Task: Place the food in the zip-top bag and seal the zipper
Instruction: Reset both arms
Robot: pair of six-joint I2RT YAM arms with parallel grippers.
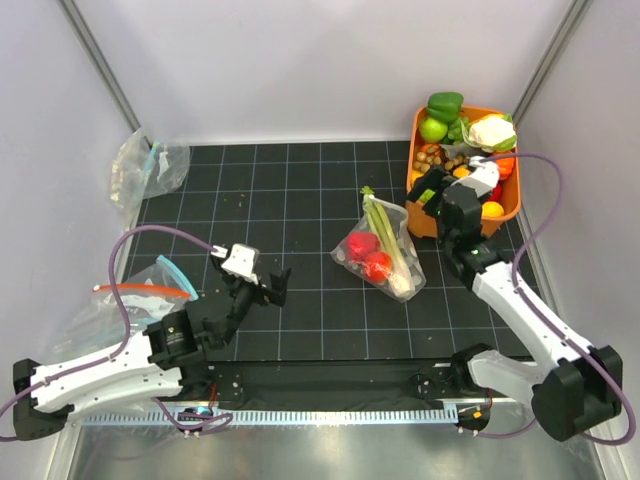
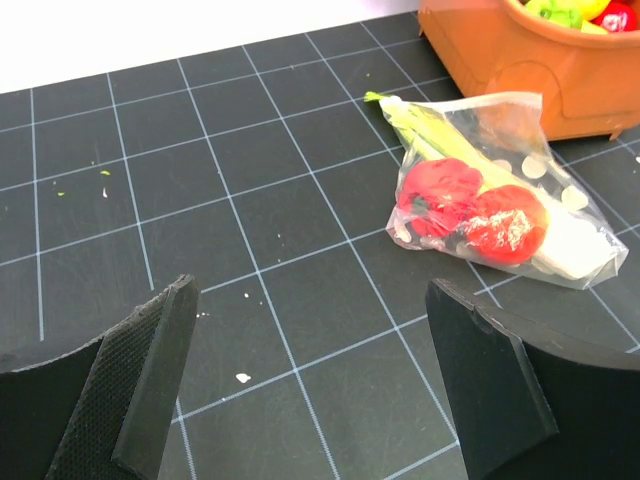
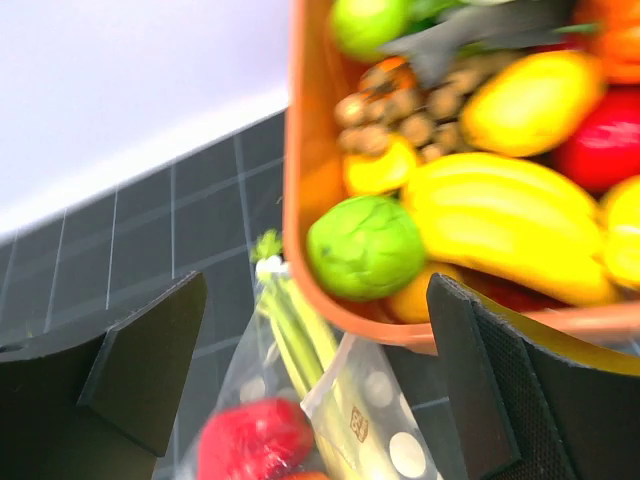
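Observation:
The dotted zip-top bag (image 1: 381, 256) lies on the black grid mat, just left of the orange bin. Inside it are the celery stalk (image 1: 385, 240) and two red vegetables (image 1: 370, 256). The celery's leafy end (image 3: 265, 248) pokes out of the bag (image 3: 400, 440) at its far end. I cannot make out the zipper strip or whether it is pressed shut. My right gripper (image 1: 436, 194) (image 3: 318, 290) hangs open above the front-left part of the bin, holding nothing. My left gripper (image 1: 252, 272) (image 2: 310, 300) is open and empty, well above the mat left of the bag (image 2: 480, 190).
An orange bin (image 1: 421, 222) (image 3: 300, 170) full of toy produce stands at the back right, touching the bag's side. Several other clear bags lie at the left: at the back and beside the left arm.

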